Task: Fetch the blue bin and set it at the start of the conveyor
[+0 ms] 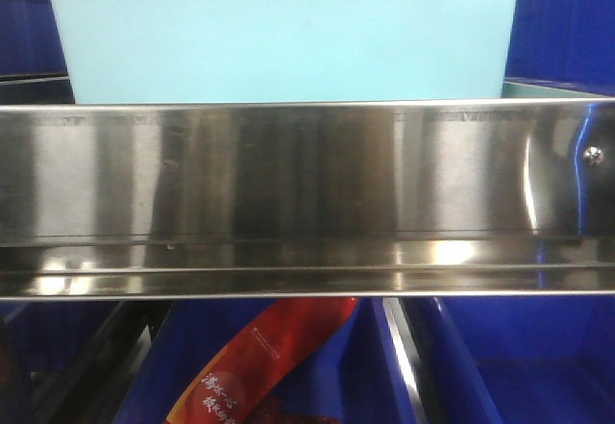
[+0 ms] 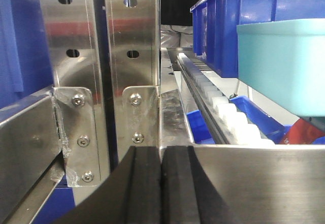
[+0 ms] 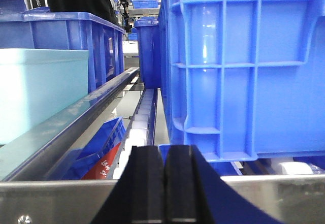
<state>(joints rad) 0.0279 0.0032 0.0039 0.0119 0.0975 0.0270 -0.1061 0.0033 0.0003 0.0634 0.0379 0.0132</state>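
You're looking at: blue bin (image 1: 288, 39) plain pale cyan, no pattern. Shelf rail (image 1: 288, 184) mirror silver, dark streaked reflections. Neighbouring bins (image 3: 244, 71) royal blue, ribbed grid. Packet (image 1: 259, 366) red, white lettering.

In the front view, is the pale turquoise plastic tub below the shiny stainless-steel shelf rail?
No, the pale turquoise plastic tub stands above the shiny stainless-steel shelf rail.

Right fingers (image 3: 147, 183) pressed together, bottom centre, in front of a steel rail (image 3: 51, 201). Blue bin (image 3: 40, 92) at left. Dark blue crate (image 3: 244, 66) close on the right.
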